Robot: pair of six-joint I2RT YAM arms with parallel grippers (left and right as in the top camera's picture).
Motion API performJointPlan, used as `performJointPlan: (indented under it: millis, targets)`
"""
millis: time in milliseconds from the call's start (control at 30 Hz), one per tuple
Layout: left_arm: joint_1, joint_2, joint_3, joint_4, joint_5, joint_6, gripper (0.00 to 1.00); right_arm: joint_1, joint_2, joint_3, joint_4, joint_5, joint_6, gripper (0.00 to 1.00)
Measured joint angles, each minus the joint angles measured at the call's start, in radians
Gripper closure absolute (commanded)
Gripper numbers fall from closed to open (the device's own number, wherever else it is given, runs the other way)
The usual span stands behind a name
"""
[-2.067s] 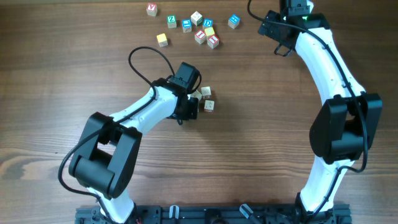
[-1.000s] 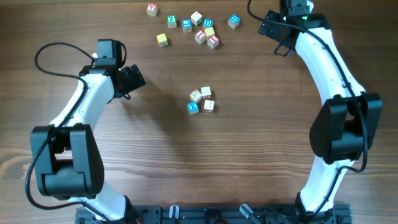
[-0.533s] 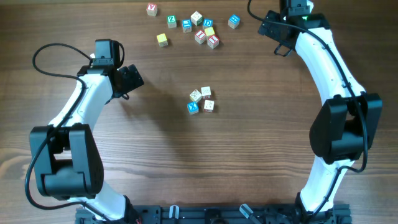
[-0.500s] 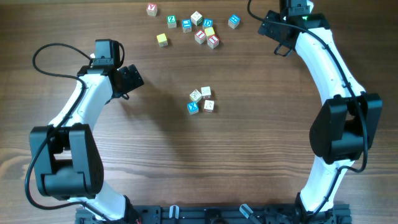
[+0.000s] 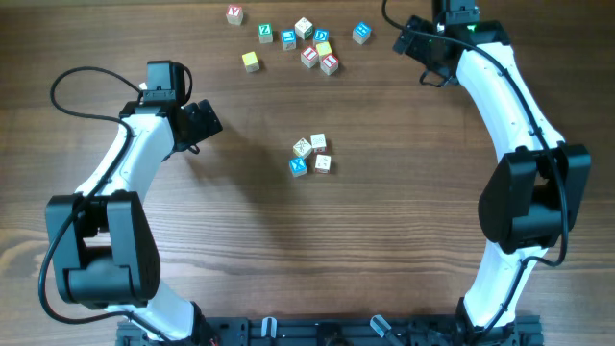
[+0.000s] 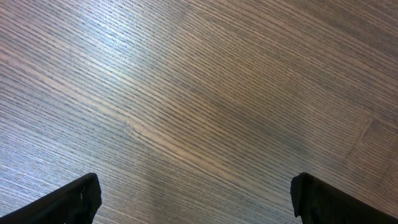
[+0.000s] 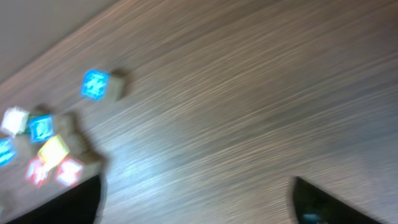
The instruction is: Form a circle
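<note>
The circle [image 5: 310, 155] is a tight cluster of several tiny letter cubes at mid-table, among them a blue-faced one [image 5: 298, 166] and a red-marked one [image 5: 323, 162]. My left gripper [image 5: 207, 120] hovers well to the left of it, open over bare wood in the left wrist view [image 6: 196, 202]. At the far right of the table, my right gripper [image 5: 420, 50] is open with nothing between its fingers [image 7: 196, 208]. Its blurred wrist view shows a blue cube [image 7: 95, 84] and other loose cubes to the left.
Several loose letter cubes lie along the far edge: a red one [image 5: 234, 13], a yellow one [image 5: 251, 61], a group [image 5: 315, 46] and a lone blue one [image 5: 361, 33] closest to the right gripper. The table's far edge [image 7: 37, 31] shows in the right wrist view.
The left arm drew back from the cluster to the left two seconds ago and has since stayed still. The right gripper has just shifted slightly left toward the loose cubes.
</note>
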Motion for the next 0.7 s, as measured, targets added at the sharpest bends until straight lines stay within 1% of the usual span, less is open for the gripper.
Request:
performJointPlan:
  millis: [67,100,133,167,267,300,367,400,433,467,533,633,700]
  targets:
    - [0.0,0.0,0.0,0.0,0.0,0.0,0.0,0.0,-0.002,0.0,-0.023,-0.095,-0.019,0.71]
    - [0.0,0.0,0.0,0.0,0.0,0.0,0.0,0.0,-0.009,0.0,-0.061,-0.129,-0.026,0.75]
    - [0.0,0.0,0.0,0.0,0.0,0.0,0.0,0.002,-0.018,0.0,-0.092,-0.15,-0.039,0.75]
    - [0.0,0.0,0.0,0.0,0.0,0.0,0.0,0.006,-0.036,0.0,-0.154,-0.171,-0.045,0.73]
    - [0.0,0.0,0.0,0.0,0.0,0.0,0.0,0.047,-0.148,-0.001,-0.302,-0.202,-0.077,0.6]
    - [0.0,0.0,0.0,0.0,0.0,0.0,0.0,0.071,-0.191,-0.001,-0.343,-0.205,-0.08,0.58]
    - [0.0,0.0,0.0,0.0,0.0,0.0,0.0,0.149,-0.272,-0.001,-0.423,-0.213,-0.087,0.5]
    - [0.0,0.0,0.0,0.0,0.0,0.0,0.0,0.192,-0.293,-0.002,-0.437,-0.22,-0.089,0.5]
    - [0.0,0.0,0.0,0.0,0.0,0.0,0.0,0.238,-0.304,-0.018,-0.431,-0.225,-0.087,0.49]
    - [0.0,0.0,0.0,0.0,0.0,0.0,0.0,0.273,-0.306,-0.044,-0.422,-0.227,-0.08,0.44]
    - [0.0,0.0,0.0,0.0,0.0,0.0,0.0,0.357,-0.299,-0.158,-0.369,-0.219,-0.032,0.38]
    - [0.0,0.0,0.0,0.0,0.0,0.0,0.0,0.439,-0.294,-0.304,-0.225,-0.186,0.051,0.29]
    - [0.0,0.0,0.0,0.0,0.0,0.0,0.0,0.494,-0.293,-0.421,-0.104,-0.16,0.111,0.3]
